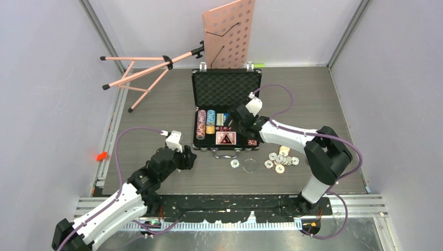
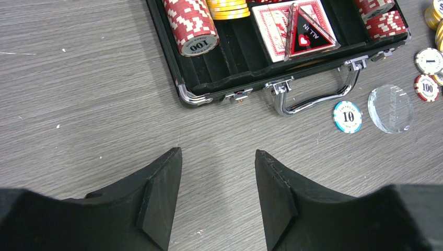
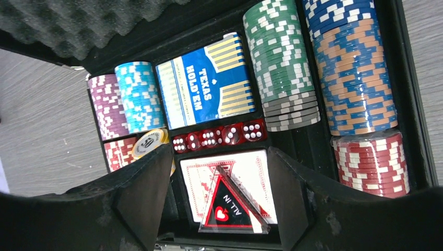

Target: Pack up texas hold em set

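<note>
The black briefcase (image 1: pixel 225 88) lies open at the table's middle, foam lid up at the back. Its tray holds rows of chips (image 3: pixel 279 63), a blue card deck (image 3: pixel 206 94), red dice (image 3: pixel 219 137) and a red-backed deck with a triangular "ALL IN" marker (image 3: pixel 227 206) on it. My right gripper (image 3: pixel 218 157) is open and empty, hovering over the red-backed deck (image 1: pixel 232 124). My left gripper (image 2: pixel 218 154) is open and empty over bare table, just left of the case's front corner (image 1: pixel 189 159). Several loose chips (image 1: pixel 280 158) lie on the table right of the case.
A "10" chip (image 2: pixel 347 116) and a clear disc (image 2: pixel 391 108) lie just in front of the case's silver handle (image 2: pixel 313 99). The pink music stand (image 1: pixel 228 34) stands behind the case, with its tripod legs (image 1: pixel 141 70) spread at the back left. Walls close in on both sides.
</note>
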